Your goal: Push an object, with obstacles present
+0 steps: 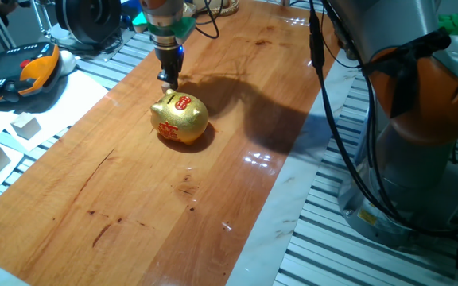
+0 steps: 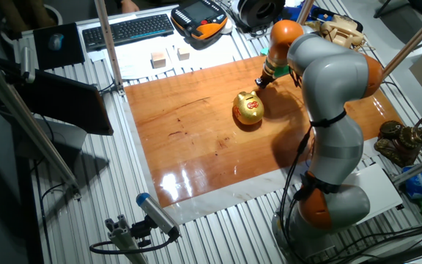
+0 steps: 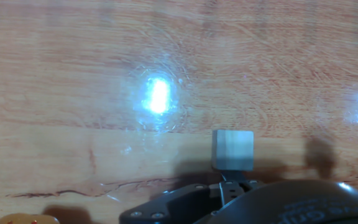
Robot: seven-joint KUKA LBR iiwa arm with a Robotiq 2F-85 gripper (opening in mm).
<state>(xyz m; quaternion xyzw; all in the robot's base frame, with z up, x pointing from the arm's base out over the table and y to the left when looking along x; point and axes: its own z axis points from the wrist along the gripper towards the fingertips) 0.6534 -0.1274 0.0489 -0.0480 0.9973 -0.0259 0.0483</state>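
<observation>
We're mid-push: claw (image 1: 168,79) tips together (pressed as one) touching the cube (image 3: 232,150), just beyond the pig (image 1: 180,117). Next we need a steady shove away from that pig.

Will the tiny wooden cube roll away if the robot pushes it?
Probably not: the tiny wooden cube has flat faces and sits flat on the smooth, shiny table, so it should slide. It looks light, and might twist if pushed off-centre.
</observation>
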